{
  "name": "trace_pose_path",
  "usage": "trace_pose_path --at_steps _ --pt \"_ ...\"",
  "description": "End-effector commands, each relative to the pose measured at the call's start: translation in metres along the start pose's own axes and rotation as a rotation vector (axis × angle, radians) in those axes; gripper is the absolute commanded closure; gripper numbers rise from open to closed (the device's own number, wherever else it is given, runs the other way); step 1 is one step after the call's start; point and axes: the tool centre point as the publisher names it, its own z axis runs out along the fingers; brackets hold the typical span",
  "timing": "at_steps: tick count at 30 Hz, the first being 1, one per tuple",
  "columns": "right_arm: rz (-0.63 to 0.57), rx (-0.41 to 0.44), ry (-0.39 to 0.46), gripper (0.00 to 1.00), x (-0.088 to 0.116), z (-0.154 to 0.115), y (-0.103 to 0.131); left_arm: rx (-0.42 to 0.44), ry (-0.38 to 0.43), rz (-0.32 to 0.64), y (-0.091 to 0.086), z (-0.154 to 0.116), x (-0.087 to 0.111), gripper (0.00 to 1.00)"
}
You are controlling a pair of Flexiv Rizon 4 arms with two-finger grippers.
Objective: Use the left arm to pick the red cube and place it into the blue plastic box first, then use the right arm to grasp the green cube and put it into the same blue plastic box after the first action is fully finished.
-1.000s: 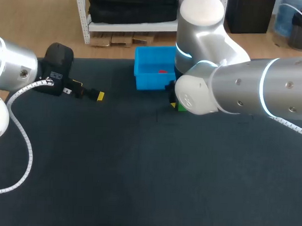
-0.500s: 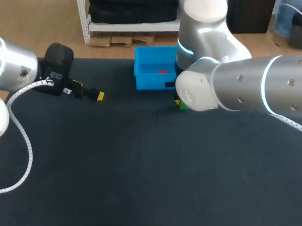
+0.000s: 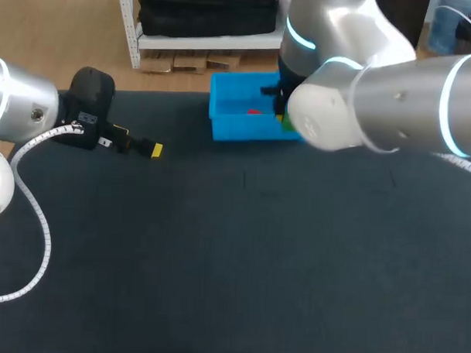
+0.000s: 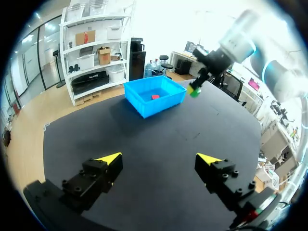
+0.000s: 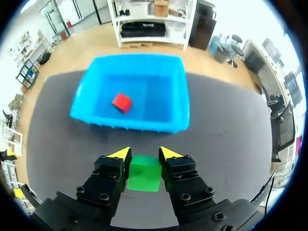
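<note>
Black table (image 3: 217,261) runs across the whole head view. At the upper left of the frame the left arm (image 3: 21,107) is parked where it was a second ago. Its jaws are spread wide and hold nothing, and in the left wrist view only bare table shows between the yellow tips. At the upper middle of the frame stands the blue box (image 3: 237,130). The red cube (image 3: 254,111) lies on its floor, loose and clear of the walls in the right wrist view (image 5: 122,102), so the first half of the task looks done. The change is at the right. A second ago the green cube (image 3: 288,124) was low beside the box's front right corner, under the right arm (image 3: 393,97). Now that arm has risen and swung toward the upper right of the frame, taking the cube up to the right end of the box. The left wrist view shows the cube (image 4: 194,91) hanging in the air just beside the box (image 4: 149,103). The right jaws are closed on the green cube (image 5: 144,179), one yellow tip pressed to each side. The box's near wall (image 5: 130,124) is just ahead of them, so the cube seems not yet over the inside. A short move forward probably comes before the release.
</note>
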Motion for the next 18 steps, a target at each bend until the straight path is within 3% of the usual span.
trace_pose_path --at_steps 1,8,18 --pt "0.004 -0.017 -0.164 1.0 0.008 -0.057 -0.006 0.007 -0.008 0.002 0.002 -0.001 0.002 0.0" --pt "-0.003 -0.039 -0.241 1.0 0.001 -0.087 0.0 0.007 -0.008 0.002 0.002 -0.001 0.002 0.0" --pt "-0.002 -0.062 -0.24 1.0 0.009 -0.084 0.002 0.007 -0.008 0.002 0.002 -0.001 0.002 0.0"
